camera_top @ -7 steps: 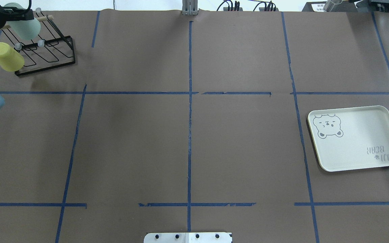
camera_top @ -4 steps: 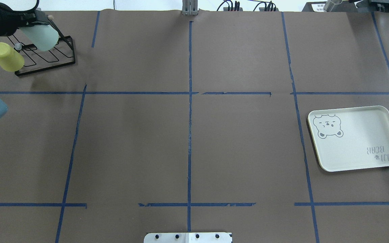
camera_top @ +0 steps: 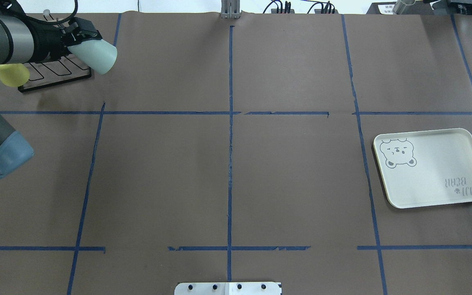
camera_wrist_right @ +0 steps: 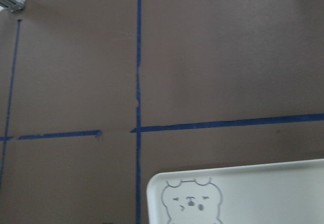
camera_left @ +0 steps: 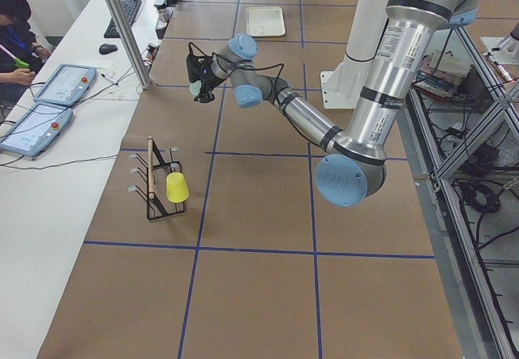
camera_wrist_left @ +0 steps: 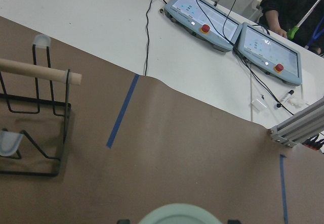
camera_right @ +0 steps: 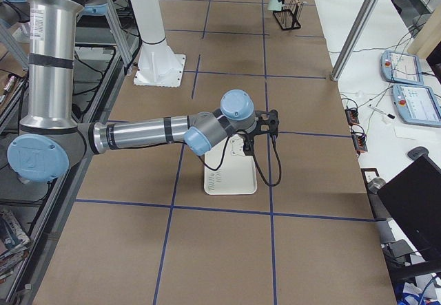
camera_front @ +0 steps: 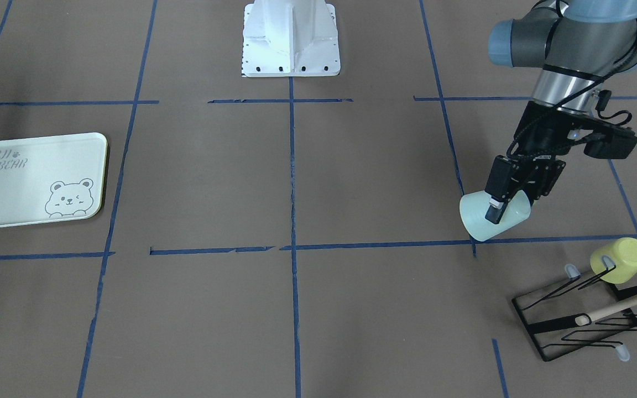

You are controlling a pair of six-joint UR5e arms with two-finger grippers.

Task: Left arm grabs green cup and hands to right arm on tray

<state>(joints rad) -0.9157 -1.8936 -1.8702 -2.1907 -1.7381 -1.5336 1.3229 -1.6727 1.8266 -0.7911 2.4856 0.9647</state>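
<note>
My left gripper (camera_top: 81, 39) is shut on the pale mint-green cup (camera_top: 96, 56) and holds it tilted in the air, just right of the rack. In the front view the cup (camera_front: 492, 220) hangs under the gripper (camera_front: 517, 193), mouth down and to the side. Its rim shows at the bottom of the left wrist view (camera_wrist_left: 177, 215). The cream bear tray (camera_top: 436, 164) lies empty at the table's right side. My right gripper (camera_right: 269, 122) hovers over the tray's (camera_right: 234, 181) far end; it is open.
A black wire rack (camera_front: 573, 323) with a wooden bar stands at the far left corner and carries a yellow-green cup (camera_front: 620, 260). Blue tape lines cross the brown table. Operators and their tablets (camera_wrist_left: 228, 24) sit beyond the table's far edge.
My left gripper has carried the mint cup off the rack and to the right, past the rack's end. A black bit of the right arm has come in at the right edge.
</note>
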